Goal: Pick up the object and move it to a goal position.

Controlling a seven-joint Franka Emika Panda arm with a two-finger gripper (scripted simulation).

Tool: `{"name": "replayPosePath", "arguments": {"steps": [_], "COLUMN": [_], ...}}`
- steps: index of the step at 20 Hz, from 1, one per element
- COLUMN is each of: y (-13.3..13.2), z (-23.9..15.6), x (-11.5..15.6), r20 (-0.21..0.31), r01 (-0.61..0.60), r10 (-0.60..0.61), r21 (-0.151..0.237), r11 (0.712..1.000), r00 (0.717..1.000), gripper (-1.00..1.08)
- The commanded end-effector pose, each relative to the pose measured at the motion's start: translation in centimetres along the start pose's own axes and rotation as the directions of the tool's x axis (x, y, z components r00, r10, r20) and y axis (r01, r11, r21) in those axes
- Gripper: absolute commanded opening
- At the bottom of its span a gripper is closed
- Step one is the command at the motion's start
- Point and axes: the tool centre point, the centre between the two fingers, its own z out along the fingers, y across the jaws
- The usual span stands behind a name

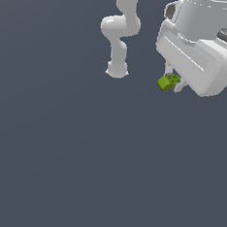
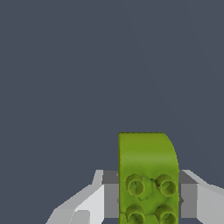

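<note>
Flat slate-grey ground fills both views, unbroken and without markings. In the exterior view the white Franka arm (image 1: 120, 33) enters from the upper middle of the frame, its links bending down to a round base in the upper centre, while the bulky wrist and hand housing (image 1: 198, 54) looms large in the upper right, tilted toward the camera. Beneath that housing the gripper (image 1: 172, 82) has its jaws closed on the lime-green studded brick (image 1: 168, 82), which sits between the fingers, held clear of the ground, in the upper right of the frame. The wrist view shows the brick (image 2: 148, 177) in the lower centre, four round studs facing the camera, with a grey finger pad (image 2: 110, 194) pressed against either side. No writing or labels can be read on anything.
</note>
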Motion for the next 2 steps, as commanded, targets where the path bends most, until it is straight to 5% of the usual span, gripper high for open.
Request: {"name": "replayPosePath", "arguments": {"steps": [1,2], "y": [-0.1,-0.1], "z": [-0.18,-0.19], "x": [-0.05,-0.05], "r20": [0.0,0.0], "r01": [0.0,0.0], "r10": [0.0,0.0], "r21": [0.0,0.0], "r11": [1.0,1.0], "r00": [1.0,1.0], "gripper": [-1.0,-1.0]}}
